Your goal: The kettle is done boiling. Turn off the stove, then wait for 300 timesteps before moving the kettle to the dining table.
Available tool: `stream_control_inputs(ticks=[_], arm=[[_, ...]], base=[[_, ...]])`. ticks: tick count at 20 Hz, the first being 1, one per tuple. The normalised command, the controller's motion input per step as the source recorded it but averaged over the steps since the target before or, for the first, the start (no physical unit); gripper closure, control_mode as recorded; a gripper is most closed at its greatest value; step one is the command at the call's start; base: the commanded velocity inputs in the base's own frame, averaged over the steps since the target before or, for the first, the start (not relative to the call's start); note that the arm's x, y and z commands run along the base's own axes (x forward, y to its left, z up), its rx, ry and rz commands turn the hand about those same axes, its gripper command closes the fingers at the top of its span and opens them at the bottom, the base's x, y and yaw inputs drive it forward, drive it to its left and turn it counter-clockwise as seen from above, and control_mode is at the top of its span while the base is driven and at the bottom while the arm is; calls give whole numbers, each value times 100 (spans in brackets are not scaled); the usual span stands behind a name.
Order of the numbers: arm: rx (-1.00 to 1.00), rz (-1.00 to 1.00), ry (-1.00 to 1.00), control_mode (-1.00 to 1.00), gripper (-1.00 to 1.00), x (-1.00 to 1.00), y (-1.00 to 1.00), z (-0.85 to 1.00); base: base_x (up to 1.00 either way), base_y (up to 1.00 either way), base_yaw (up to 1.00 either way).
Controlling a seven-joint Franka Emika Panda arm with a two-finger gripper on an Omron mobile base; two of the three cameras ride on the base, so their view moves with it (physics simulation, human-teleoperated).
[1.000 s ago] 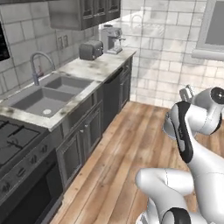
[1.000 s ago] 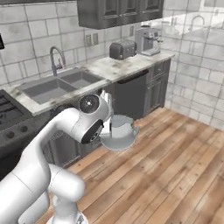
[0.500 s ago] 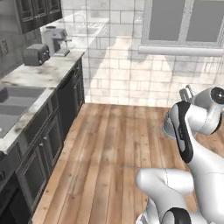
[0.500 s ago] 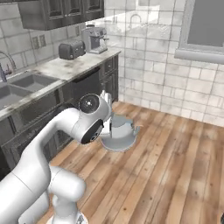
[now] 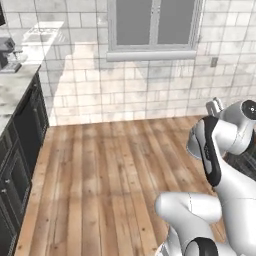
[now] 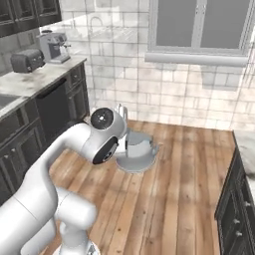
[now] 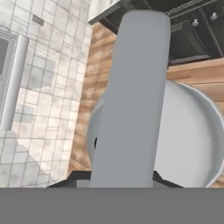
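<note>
In the left base view we see a warm wood plank floor (image 5: 100, 175) running to a far wall of pale, glossy rectangular tiles (image 5: 75, 90), with a grey-framed window (image 5: 152, 25) set high in it. On the left stands a row of dark panelled cabinets (image 5: 20, 150) under a veined marble tabletop (image 5: 12, 90). Our white arm (image 5: 220, 145) fills the right side.

In the right base view the same floor and tiled wall appear. On the far left tabletop sit a boxy grey toaster (image 6: 27, 61) and a metal coffee machine (image 6: 54, 46). The kettle (image 6: 135, 154), squat, rounded and silver-grey, hangs in the air above the floor just right of the arm's wrist, its short spout pointing right. More dark cabinets (image 6: 236, 199) line the right edge.

In the hand view the kettle's flat, smooth grey handle (image 7: 131, 100) runs straight up the middle over its domed body. The hand (image 7: 122, 181) is clamped on that handle; its dark fingertips (image 7: 164, 180) barely show beside it.
</note>
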Motion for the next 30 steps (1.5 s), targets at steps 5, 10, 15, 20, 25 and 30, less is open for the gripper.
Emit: stream_control_inputs(ticks=[5,10,15,20,25,30], arm=[[0,0,0,100,100,0,0,0],[0,0,0,100,100,0,0,0],[0,0,0,100,100,0,0,0],[0,0,0,100,100,0,0,0],[0,0,0,100,100,0,0,0],[0,0,0,100,100,0,0,0]], base=[[10,0,-38],[34,2,-32],[44,2,-29],[47,8,-28],[51,22,-25],[51,36,-25]])
